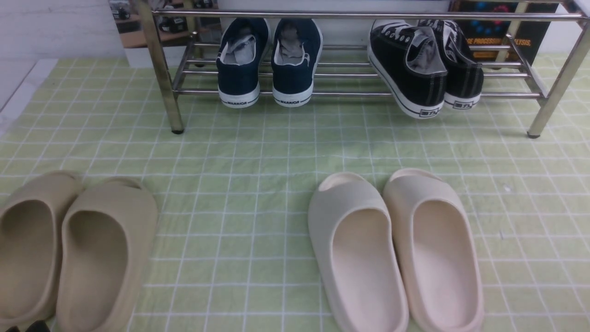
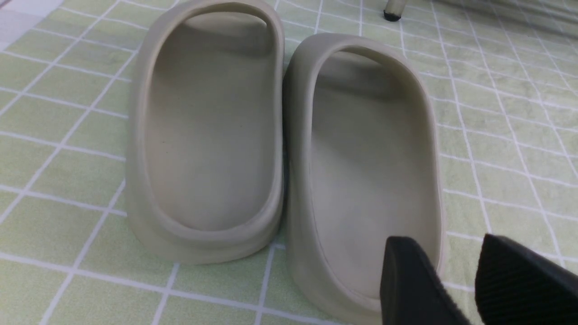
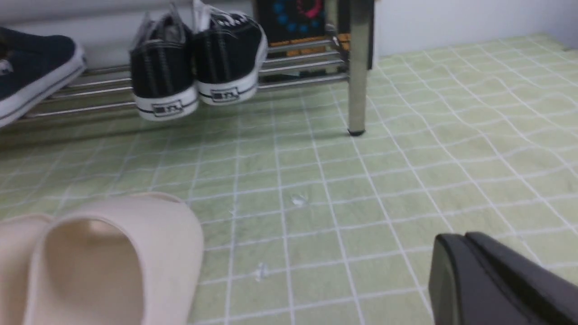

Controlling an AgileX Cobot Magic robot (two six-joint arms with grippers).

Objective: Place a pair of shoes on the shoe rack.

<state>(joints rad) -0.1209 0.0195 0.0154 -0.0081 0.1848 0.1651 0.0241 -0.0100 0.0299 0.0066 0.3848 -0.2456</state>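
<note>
The two black sneakers (image 1: pixel 408 64) (image 1: pixel 458 60) sit side by side on the lower bars of the steel shoe rack (image 1: pixel 368 16), at its right end, heels toward me. The left one is tilted, with its heel hanging over the front bar. Both also show in the right wrist view (image 3: pixel 162 72) (image 3: pixel 228 54). My left gripper (image 2: pixel 456 271) is open and low by the heel of a tan slide (image 2: pixel 370 158). One finger is over the slide's inside, the other over the cloth, and the slide's rim lies between them. My right gripper (image 3: pixel 465 246) is shut and empty, low over the cloth, away from the rack.
Navy WARRIOR sneakers (image 1: pixel 269 60) sit on the rack's left half. Tan slides (image 1: pixel 69 249) lie at the near left and cream slides (image 1: pixel 396 249) at the near middle-right. A green checked cloth (image 1: pixel 249 152) covers the floor. The rack legs (image 1: pixel 161 69) (image 1: pixel 555 83) stand on it.
</note>
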